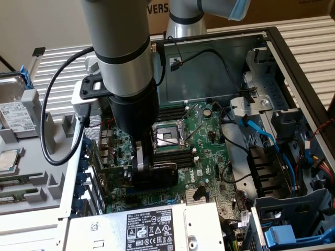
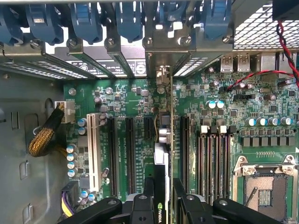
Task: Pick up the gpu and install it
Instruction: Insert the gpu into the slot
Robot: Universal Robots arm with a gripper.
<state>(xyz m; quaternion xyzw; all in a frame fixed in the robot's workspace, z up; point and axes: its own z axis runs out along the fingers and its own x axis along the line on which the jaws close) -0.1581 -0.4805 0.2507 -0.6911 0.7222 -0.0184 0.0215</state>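
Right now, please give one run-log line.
gripper: shut on gpu | gpu: edge-on above motherboard slots | seating: cannot tell

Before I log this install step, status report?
Claw shut on gpu. Card edge-on over motherboard, bracket toward rear slot openings. Seating cannot be told. Nothing in the way.

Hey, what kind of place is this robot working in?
Probably a computer assembly or repair bench. An open PC case lies on its side with its motherboard exposed, loose drives sit beside it, and the gripper holds the gpu above the slots.
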